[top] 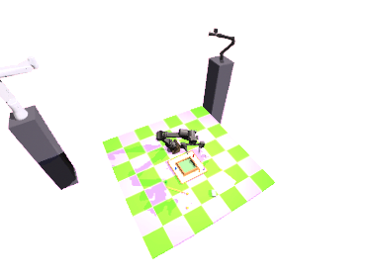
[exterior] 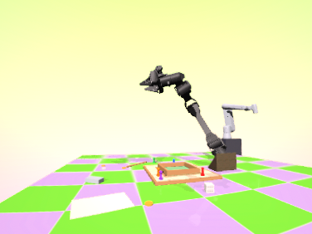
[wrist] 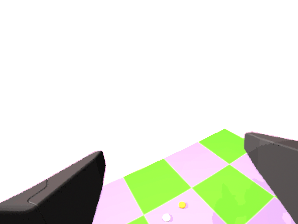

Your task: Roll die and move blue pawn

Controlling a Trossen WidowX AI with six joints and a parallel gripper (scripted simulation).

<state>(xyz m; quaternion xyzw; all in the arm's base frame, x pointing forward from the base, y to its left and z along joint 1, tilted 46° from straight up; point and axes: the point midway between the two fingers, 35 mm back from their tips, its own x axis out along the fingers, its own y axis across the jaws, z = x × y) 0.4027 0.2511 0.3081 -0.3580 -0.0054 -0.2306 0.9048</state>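
Observation:
My gripper (exterior: 149, 85) (wrist: 174, 149) is open and empty. It hangs high in the air, well above and to the left of the game board (exterior: 188, 178) (top: 199, 172) in the exterior view. The wooden tray (exterior: 176, 172) with a green floor sits in the middle of the board. The white die (exterior: 209, 187) lies on the floor just in front of the board's right corner. The blue pawn (exterior: 173, 160) stands at the board's far edge. The wrist view shows checkered floor with two small items on it between my two fingers.
Red (exterior: 202, 171), orange (exterior: 158, 169) and purple pawns stand on the board, and a green one on the floor behind it. A grey block (exterior: 95, 179), a white sheet (exterior: 101, 204), an orange disc (exterior: 148, 202) and a thin stick (exterior: 134, 164) lie on the floor. Two dark pedestals (top: 218, 89) (top: 42, 145) stand nearby.

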